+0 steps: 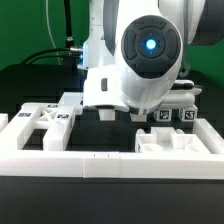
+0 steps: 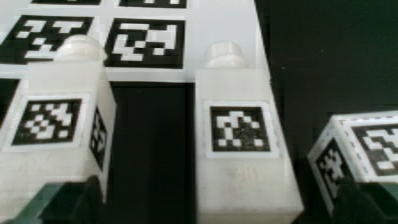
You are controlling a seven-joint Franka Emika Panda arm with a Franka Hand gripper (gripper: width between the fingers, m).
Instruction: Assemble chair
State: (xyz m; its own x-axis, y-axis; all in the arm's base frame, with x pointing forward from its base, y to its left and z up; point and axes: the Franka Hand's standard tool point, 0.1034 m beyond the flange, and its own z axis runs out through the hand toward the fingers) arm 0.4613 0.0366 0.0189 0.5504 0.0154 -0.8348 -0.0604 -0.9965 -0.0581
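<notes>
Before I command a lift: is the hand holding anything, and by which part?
No, nothing. The hand sits low over the tagged chair pieces, and its own body hides the grip in the exterior view. The wrist view shows no clear contact.

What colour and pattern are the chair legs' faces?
White chair legs, each bearing a black-and-white square tag; shows best in the wrist view.

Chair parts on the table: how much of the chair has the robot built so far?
Done: nothing looks joined yet; the white pieces lie apart behind the border rail. In hand: the gripper is low over two tagged blocky pieces; it grips neither. Left: seemingly all the joining into a chair.
</notes>
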